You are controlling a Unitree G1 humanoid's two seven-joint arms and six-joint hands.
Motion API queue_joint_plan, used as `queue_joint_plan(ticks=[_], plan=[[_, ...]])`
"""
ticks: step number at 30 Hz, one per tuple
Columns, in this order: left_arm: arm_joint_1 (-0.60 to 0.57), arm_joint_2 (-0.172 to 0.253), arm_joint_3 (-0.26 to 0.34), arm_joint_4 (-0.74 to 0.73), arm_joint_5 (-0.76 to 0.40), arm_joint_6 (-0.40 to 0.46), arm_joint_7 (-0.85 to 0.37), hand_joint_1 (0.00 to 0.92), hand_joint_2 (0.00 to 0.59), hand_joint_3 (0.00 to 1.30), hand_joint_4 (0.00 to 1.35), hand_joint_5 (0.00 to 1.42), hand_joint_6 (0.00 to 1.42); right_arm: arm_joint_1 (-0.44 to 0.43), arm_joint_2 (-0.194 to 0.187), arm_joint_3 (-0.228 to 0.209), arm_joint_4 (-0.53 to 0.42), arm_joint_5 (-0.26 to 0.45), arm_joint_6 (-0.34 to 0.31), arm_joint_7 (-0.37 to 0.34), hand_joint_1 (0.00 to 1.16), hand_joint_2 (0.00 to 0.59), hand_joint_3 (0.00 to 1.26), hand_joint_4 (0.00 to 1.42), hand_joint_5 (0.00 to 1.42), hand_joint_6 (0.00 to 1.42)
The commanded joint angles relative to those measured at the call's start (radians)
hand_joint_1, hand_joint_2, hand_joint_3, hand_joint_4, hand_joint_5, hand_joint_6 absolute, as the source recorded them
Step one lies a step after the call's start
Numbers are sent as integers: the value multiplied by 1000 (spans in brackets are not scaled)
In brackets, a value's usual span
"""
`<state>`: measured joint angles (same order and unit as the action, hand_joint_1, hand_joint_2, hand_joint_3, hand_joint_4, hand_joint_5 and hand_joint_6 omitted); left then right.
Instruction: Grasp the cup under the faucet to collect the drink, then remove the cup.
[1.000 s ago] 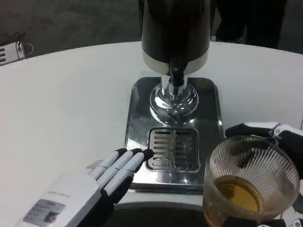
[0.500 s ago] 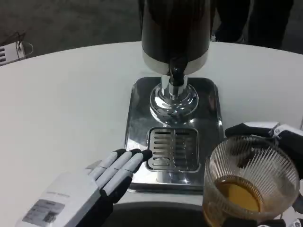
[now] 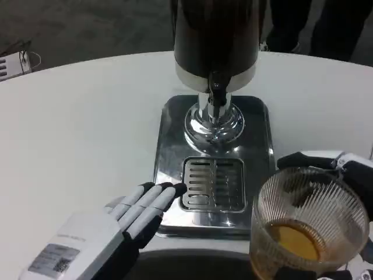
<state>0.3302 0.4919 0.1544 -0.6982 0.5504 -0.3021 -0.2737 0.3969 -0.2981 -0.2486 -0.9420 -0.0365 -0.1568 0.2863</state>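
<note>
Hardly any change across the last second. Right robot hand (image 3: 344,175) stayed wrapped around the ribbed glass cup (image 3: 308,230), black fingers (image 3: 300,160) showing behind the far rim. Cup stayed low and near, off to the right of the drip grate (image 3: 213,184), well apart from the faucet (image 3: 217,93). Dipped just a touch lower, if anything. Amber drink (image 3: 294,242) sat in the bottom, about a third full, level and calm.

Left robot hand (image 3: 125,219) stayed flat and released, grasping nothing, fingers spread out straight. Fingertips (image 3: 175,189) kept still by the left edge of the silver drip tray (image 3: 169,151). Whether touching the tray or not, hard to tell.

Dispenser (image 3: 215,41) stood far ahead of both robot hands, on the white bench (image 3: 76,128). No drip seen at the faucet.

Meaning for the task: filling looked finished, with drink already inside and the cup pulled out from under the faucet. Removing looked nearly done too. Only setting the cup down somewhere safe seemed left. Slow and level movement needed there, since a tilt could spill the drink.
</note>
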Motion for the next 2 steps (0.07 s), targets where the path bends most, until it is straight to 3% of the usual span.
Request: queue_joint_plan(ticks=[1,2], plan=[[15,3,9,3,-17,1,-11,0,75,45,0,0,93,3,10,4,-25,11,-13,-7,860,281,1181,1424,1424,1424],[17,3,10,3,-18,0,-10,0,75,45,0,0,93,4,11,4,-26,11,-13,-6,860,281,1187,1424,1424,1424]])
